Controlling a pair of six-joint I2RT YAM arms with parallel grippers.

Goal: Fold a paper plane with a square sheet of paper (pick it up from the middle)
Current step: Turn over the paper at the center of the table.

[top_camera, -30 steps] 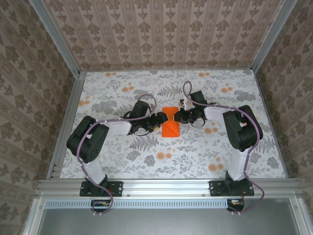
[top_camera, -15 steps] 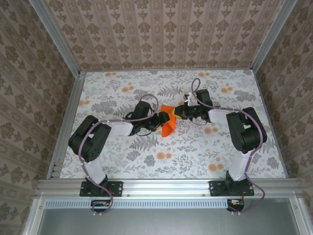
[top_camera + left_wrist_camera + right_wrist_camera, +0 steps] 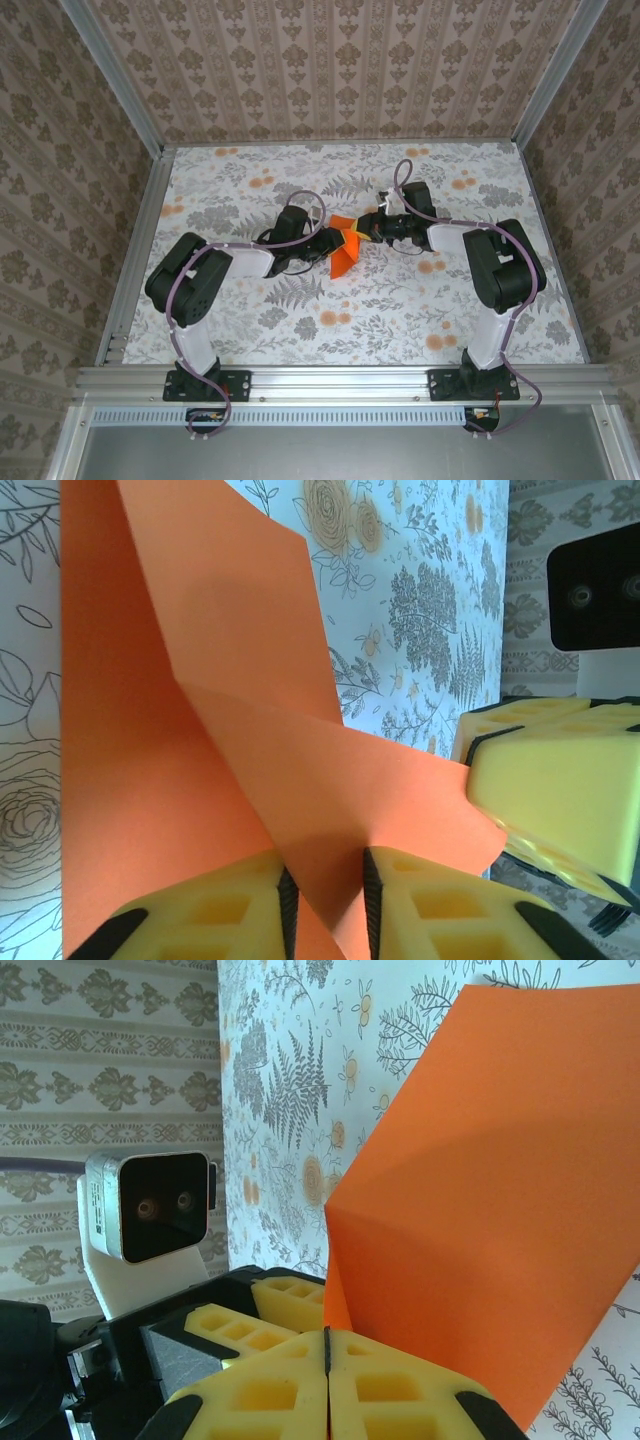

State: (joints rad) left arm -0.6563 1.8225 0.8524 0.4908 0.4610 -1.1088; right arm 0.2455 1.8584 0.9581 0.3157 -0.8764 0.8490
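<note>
**Two grippers worked on one orange paper**

Two arms met at the middle of the flowery table point(image 3: 250, 330). The left gripper point(image 3: 325, 905) was just closing its yellow fingers on the thin, bright orange square sheet of paper point(image 3: 343, 250). The right gripper point(image 3: 327, 1380) stayed pressed shut on the sheet's other side. The sheet, lying flat a moment before, now stood bunched up between them, so a fold had probably started.

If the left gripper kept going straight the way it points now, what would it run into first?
Most likely the right gripper. The left gripper already has the square sheet of paper between its fingers, and the right gripper's yellow fingers sit just ahead across that sheet. Depth is hard to judge.
</note>
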